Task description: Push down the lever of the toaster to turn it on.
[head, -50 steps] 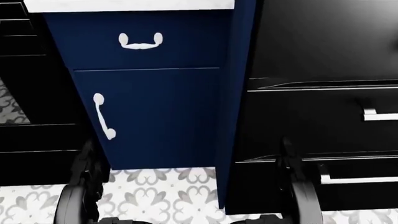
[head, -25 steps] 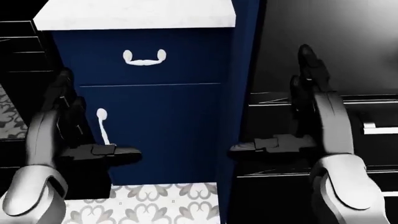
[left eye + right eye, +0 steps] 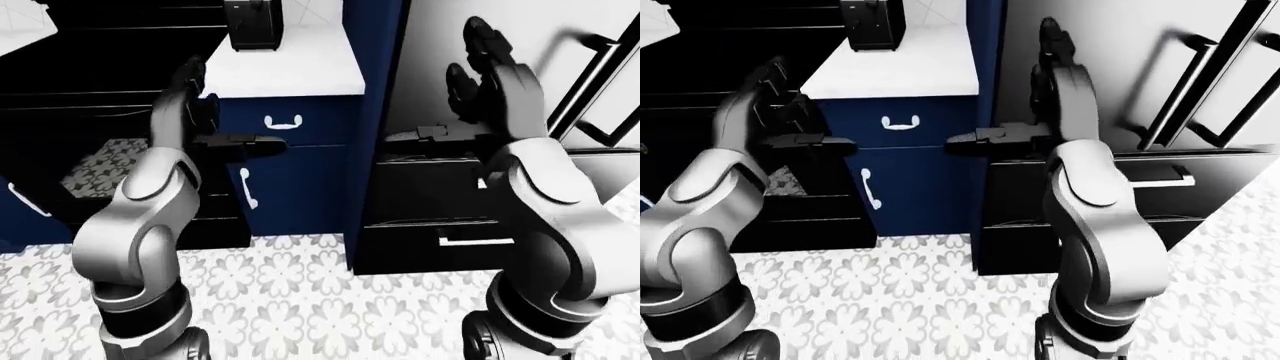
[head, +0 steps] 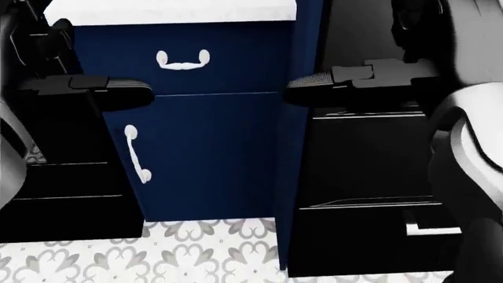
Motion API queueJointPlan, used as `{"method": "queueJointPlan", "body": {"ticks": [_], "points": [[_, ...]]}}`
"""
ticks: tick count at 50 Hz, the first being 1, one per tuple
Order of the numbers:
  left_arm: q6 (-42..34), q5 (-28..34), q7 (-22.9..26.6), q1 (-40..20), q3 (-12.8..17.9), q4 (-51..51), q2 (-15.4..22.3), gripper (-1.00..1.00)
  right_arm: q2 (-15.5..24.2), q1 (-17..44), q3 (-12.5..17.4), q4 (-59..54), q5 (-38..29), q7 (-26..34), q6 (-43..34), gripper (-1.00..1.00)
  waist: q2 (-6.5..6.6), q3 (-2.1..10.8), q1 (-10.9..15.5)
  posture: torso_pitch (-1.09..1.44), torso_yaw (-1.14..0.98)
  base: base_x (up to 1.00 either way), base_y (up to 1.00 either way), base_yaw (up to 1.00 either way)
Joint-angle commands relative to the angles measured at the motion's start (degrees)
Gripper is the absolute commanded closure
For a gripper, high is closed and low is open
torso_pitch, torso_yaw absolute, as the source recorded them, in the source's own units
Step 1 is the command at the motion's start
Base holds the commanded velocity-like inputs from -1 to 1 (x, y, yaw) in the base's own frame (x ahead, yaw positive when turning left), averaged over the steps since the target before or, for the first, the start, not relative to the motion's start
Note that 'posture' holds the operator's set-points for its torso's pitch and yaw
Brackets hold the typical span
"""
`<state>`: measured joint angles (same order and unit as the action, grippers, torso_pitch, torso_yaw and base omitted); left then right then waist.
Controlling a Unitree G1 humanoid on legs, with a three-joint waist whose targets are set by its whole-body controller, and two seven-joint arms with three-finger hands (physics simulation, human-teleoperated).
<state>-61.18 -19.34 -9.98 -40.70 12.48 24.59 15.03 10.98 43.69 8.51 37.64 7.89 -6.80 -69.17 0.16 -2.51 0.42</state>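
Note:
The black toaster point(image 3: 252, 24) stands on the white countertop point(image 3: 300, 71) of a blue cabinet, cut off by the top edge of the left-eye view; its lever cannot be made out. My left hand point(image 3: 215, 112) is raised below and to the left of the toaster, open, fingers up and thumb pointing right. My right hand point(image 3: 450, 97) is raised to the right of the cabinet, before a grey fridge, also open with nothing in it. Neither hand touches the toaster.
The blue cabinet has a drawer with a white handle point(image 3: 283, 122) and a door with a white handle point(image 3: 247, 187). Black drawers point(image 3: 440, 217) stand to its right, with a fridge with long handles point(image 3: 1180, 82) beyond. A black range point(image 3: 90, 75) is at left. The floor point(image 3: 300, 300) is patterned tile.
Both arms have risen from near the floor to countertop height, with thumbs now stretched inward. The head view has shifted slightly up and down.

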Motion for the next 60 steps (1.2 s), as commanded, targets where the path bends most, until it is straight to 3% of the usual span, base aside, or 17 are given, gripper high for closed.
{"method": "queueJointPlan", "body": {"ticks": [1,5,6,12,17,19,27,33,38,39,45,46,48,52,55,56,60], "points": [[0.32,-1.53,-0.69,-2.1,0.67,2.37,0.77,-1.0,0.36,1.84,-0.01,3.29,0.77,-0.46,-1.35,-1.0,0.06,1.35,-0.03,0.0,0.0,0.0,0.0,0.0],[-1.3,-3.48,-1.0,-2.65,2.15,3.77,2.74,-1.0,0.61,3.19,0.2,5.33,1.61,-0.63,-3.63,-1.0,0.12,1.13,-0.04,0.0,0.0,0.0,0.01,0.0],[-0.76,-3.71,-1.01,-2.54,2.31,3.38,3.15,-1.0,0.51,3.33,0.87,5.69,2.0,-0.64,-4.02,-1.0,0.37,2.39,-0.26,0.0,0.0,0.0,0.2,0.0],[-2.43,-6.66,-3.19,-3.66,3.03,4.95,4.17,-1.0,0.71,2.93,0.5,5.5,2.7,-1.04,-3.38,-1.0,-1.98,2.84,-0.57,0.0,0.0,0.0,0.43,0.0],[-1.89,-7.67,-4.03,-3.31,2.31,5.18,4.32,-1.0,1.27,2.86,0.72,5.3,2.99,-1.26,-2.87,-1.0,1.54,1.22,-1.22,0.0,0.0,0.0,0.45,0.0],[-2.26,-8.14,-4.28,-3.7,2.55,5.24,4.54,-1.0,1.27,3.06,0.98,5.27,3.2,-1.4,-2.93,-1.0,6.25,2.34,-1.43,0.0,0.0,0.0,0.45,0.0],[-3.27,-10.51,-5.83,-4.24,2.13,6.99,4.3,-1.0,0.94,3.3,1.83,5.22,4.68,-1.89,-1.83,-1.0,-0.25,0.39,-0.81,0.0,0.0,0.0,0.39,0.0],[-2.92,-10.72,-6.07,-4.12,1.78,6.91,4.34,-1.0,1.48,3.13,1.66,5.07,5.72,-2.44,-1.51,-1.0,0.83,1.04,-0.77,0.0,0.0,0.0,0.01,0.0],[-3.03,-10.96,-6.31,-4.11,1.69,7.1,4.32,-1.0,1.68,3.4,1.85,5.15,6.45,-3.04,-1.64,-1.0,-3.11,0.78,-0.14,0.0,0.0,0.0,0.1,0.0],[-3.06,-11.0,-6.35,-4.12,1.66,7.14,4.3,-1.0,1.66,3.51,2.03,5.2,6.7,-3.26,-1.56,-1.0,-1.79,0.44,0.25,0.0,0.0,0.0,0.0,0.0],[-3.09,-11.14,-6.39,-4.14,1.67,7.22,4.41,-1.0,1.89,3.17,1.9,5.24,7.53,-3.82,-0.87,-1.0,-0.4,0.95,0.19,0.0,0.0,0.0,0.0,0.0],[-3.15,-11.19,-6.42,-4.13,1.68,7.31,4.4,-1.0,1.95,3.18,1.81,5.4,7.7,-3.9,-0.89,-1.0,-0.25,2.47,-0.08,0.0,0.0,0.14,0.0,0.0],[-3.39,-11.32,-6.56,-4.39,1.71,7.34,4.43,-1.0,2.05,3.0,1.72,5.27,7.87,-3.92,-0.55,-1.0,0.44,0.64,-0.3,0.0,0.0,0.2,0.0,0.0],[-2.94,-11.13,-6.42,-4.03,1.52,7.3,4.37,-1.0,2.3,2.82,1.53,5.14,8.1,-3.98,-0.27,-1.0,1.24,0.82,-0.31,0.0,0.0,0.2,0.0,0.0],[-3.05,-11.14,-6.52,-4.15,1.5,7.36,4.29,-1.0,2.29,3.51,1.79,5.81,8.57,-4.27,-1.38,-1.0,4.41,1.29,-0.72,0.0,0.0,0.2,0.0,0.0],[-3.45,-11.28,-6.67,-4.4,1.57,7.54,4.27,-1.0,2.38,3.49,1.83,5.8,8.66,-4.26,-1.29,-1.0,2.61,0.93,-0.45,0.0,0.0,0.21,0.0,0.0],[-3.17,-11.27,-6.53,-4.15,1.49,7.58,4.23,-1.0,2.55,3.63,1.82,5.87,8.87,-4.36,-1.5,-1.0,3.05,0.98,-0.39,0.0,0.0,0.21,0.0,0.0]]}}
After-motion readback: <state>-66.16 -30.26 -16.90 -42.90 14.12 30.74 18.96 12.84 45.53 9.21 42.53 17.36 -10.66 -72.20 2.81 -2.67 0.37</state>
